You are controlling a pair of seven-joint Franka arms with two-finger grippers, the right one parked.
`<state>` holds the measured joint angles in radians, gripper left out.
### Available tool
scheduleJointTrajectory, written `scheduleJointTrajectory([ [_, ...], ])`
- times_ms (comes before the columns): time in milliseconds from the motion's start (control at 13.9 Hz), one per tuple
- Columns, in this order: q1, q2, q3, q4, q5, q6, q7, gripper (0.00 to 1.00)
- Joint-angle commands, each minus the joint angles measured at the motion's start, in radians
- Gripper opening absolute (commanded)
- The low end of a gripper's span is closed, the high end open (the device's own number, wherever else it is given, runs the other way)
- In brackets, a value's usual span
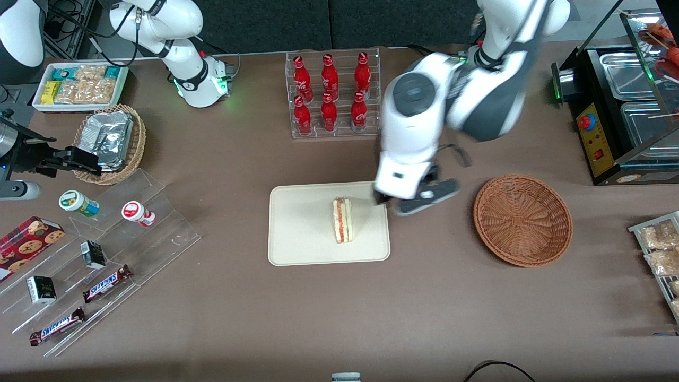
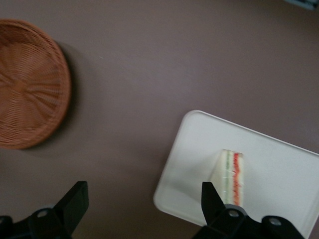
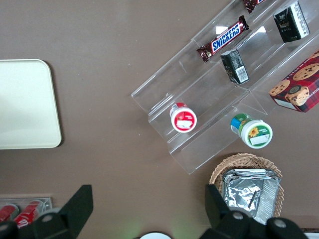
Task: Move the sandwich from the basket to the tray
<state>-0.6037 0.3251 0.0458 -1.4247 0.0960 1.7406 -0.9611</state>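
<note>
With the sandwich (image 1: 342, 219) standing on edge on the tray (image 1: 297, 249), the gripper (image 1: 408, 204) is hovering, fingers spread wide and holding nothing, between the tray and the emptied basket (image 1: 522, 220), delivery apparently done.

the brown surface (image 1: 238, 297) carries the cream tray (image 1: 302, 233), the reddish-brown basket (image 1: 522, 220), a clear rack of red bottles (image 1: 333, 95), a tan foil-packet basket (image 1: 111, 142) and a clear stepped display stand (image 1: 106, 270), with the gripper (image 1: 395, 204) hovering over the tray's edge.
</note>
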Motion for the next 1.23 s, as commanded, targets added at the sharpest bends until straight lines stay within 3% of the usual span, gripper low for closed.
scheduleJointTrajectory([
  [0,0.094,-0.144,-0.007,-0.071,-0.042,-0.106,0.163,1.00],
  [360,0.290,-0.319,-0.007,-0.089,-0.102,-0.308,0.505,1.00],
  [793,0.508,-0.509,-0.007,-0.252,-0.130,-0.325,0.879,1.00],
  [1153,0.570,-0.526,-0.009,-0.249,-0.125,-0.332,0.904,1.00],
])
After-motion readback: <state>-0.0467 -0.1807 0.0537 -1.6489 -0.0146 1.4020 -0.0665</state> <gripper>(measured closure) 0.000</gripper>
